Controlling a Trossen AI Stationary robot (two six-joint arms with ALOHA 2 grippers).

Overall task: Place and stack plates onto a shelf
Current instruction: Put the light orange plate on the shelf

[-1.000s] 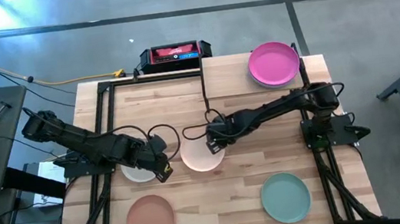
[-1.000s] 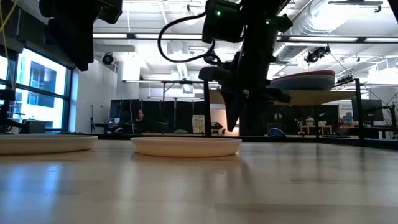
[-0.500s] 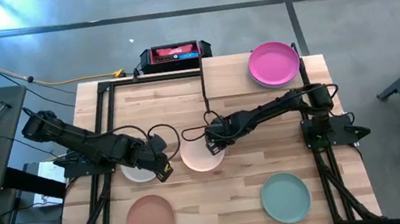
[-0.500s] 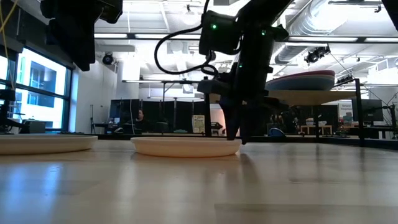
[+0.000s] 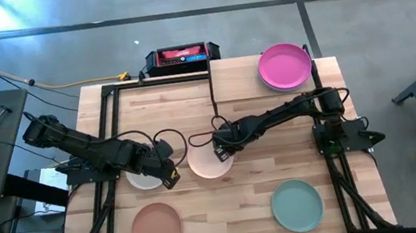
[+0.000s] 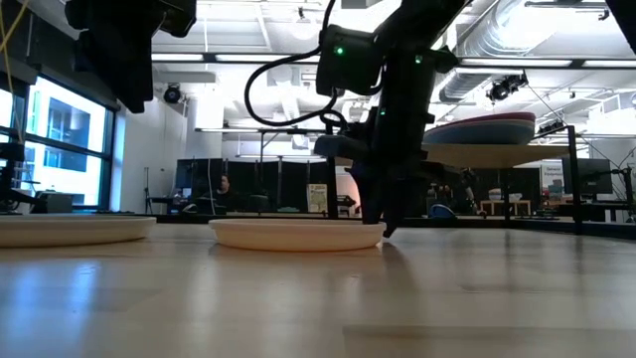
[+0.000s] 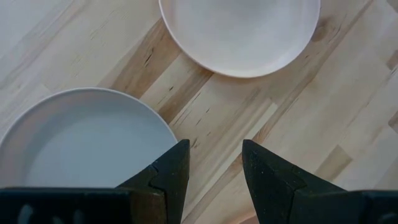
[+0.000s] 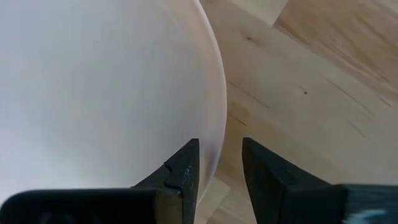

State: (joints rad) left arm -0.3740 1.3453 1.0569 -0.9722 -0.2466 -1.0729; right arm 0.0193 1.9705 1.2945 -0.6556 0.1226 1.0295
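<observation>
- Step in hand looks like the pickup of the peach plate (image 5: 209,163), which sits mid-table, down and left of the shelf (image 5: 267,72) in the high view.
- The right gripper (image 5: 221,152) is down at that plate's edge on the shelf side. Its fingers are parted with the rim (image 8: 214,124) running between them, one finger over the plate and one over bare wood. Nothing's pinched yet as far as I can tell.
- The left gripper (image 5: 169,177) hovers at the edge of the cream plate (image 5: 144,178), just beside the peach one on the side away from the shelf. Fingers are apart, holding nothing.
- The shelf already has the magenta plate (image 5: 284,64) on top of a stack.
- The terracotta plate (image 5: 156,226) and teal green plate (image 5: 297,205) wait along the table's near edge, well apart from the shelf.
- Next, I reckon: close on the rim, lift without tipping it, carry it over to the shelf.
</observation>
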